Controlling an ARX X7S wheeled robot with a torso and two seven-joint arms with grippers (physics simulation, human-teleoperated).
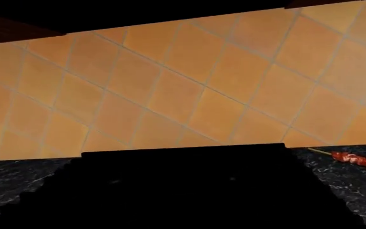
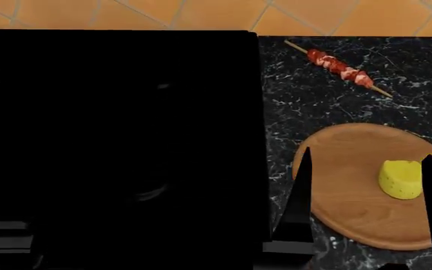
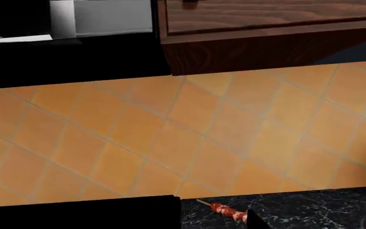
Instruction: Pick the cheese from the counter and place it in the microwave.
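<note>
The cheese, a small pale-yellow chunk, sits on a round wooden board on the black veined counter. My right gripper is open. One black finger stands at the board's left edge and the other just right of the cheese, so the cheese lies between them near the right one. In the right wrist view only one fingertip shows. My left gripper merges with the black stove top; only grey bands of that arm show. High on the wall, a dark box with a grey inside looks like the microwave.
A matte-black stove top fills the left side. A red meat skewer lies on the counter behind the board. An orange tiled wall rises at the back, and a wooden cabinet hangs beside the microwave.
</note>
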